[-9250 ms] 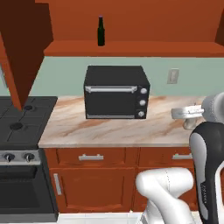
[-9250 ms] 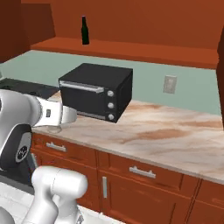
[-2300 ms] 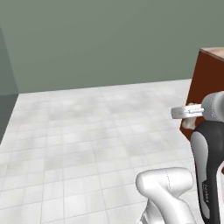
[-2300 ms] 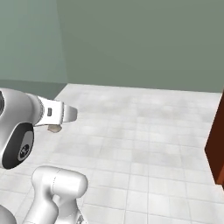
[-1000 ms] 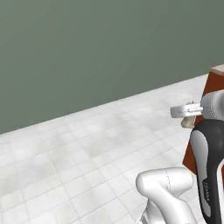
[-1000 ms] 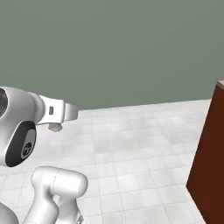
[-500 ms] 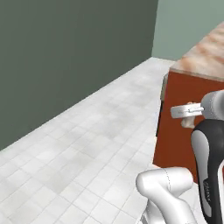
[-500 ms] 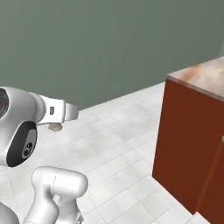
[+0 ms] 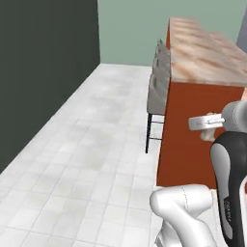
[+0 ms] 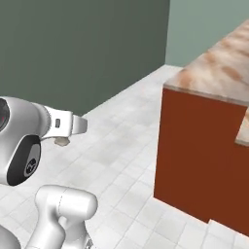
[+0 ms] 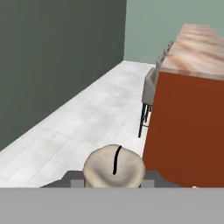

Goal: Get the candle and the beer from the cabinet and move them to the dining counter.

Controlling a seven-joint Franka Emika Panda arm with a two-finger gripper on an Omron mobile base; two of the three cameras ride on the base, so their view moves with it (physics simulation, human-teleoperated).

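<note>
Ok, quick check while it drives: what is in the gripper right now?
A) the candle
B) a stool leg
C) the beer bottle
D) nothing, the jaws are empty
A: in the hand view the pale, stubby candle, dark wick showing, sits at the gripper, with the dining counter and its grey stools ahead.

- Candle [image 11: 114,169]: lower part cut off at bottom of hand view; fingers show on both sides of it. In left base view, candle [image 9: 208,133] mostly hidden by arm.
- Table [image 9: 202,53]: far end in view in left base view; right side cut by frame in right base view.
- Stools [image 9: 157,89]: overlap in a row, count unclear.
</note>
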